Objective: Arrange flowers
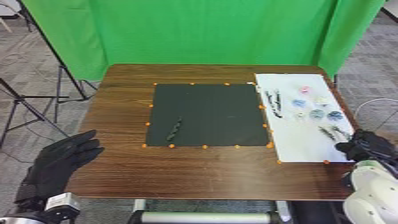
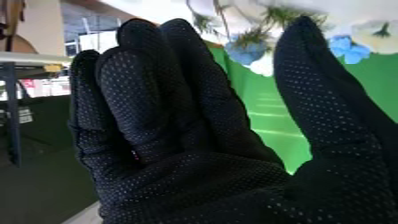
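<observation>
Over by the right front corner of the white sheet (image 1: 298, 147), holding the right hand (image 1: 369, 147) with its fingers open. Spreading its thumb away from the fingers, gripping nothing. Near the left front edge of the brown surface (image 1: 213, 172), holding the left hand (image 1: 60, 159) with its fingers only slightly open. On the white sheet, having a pink flower (image 1: 305, 90) lying farther back, with blue flowers (image 1: 299, 103) and a white flower (image 1: 320, 100) sitting nearer. Also having long dark stems (image 1: 277, 104) lying along the side by the black mat (image 1: 213, 110), and green sprigs (image 1: 328, 132) lying near the right hand. On the black mat, having one thin dark stem (image 1: 174, 131) lying at a slant, left of the middle. Beyond the fingers in the right wrist view, showing blue and white flowers with green sprigs. Behind the surface, having a green curtain (image 1: 204, 32) hanging down.
</observation>
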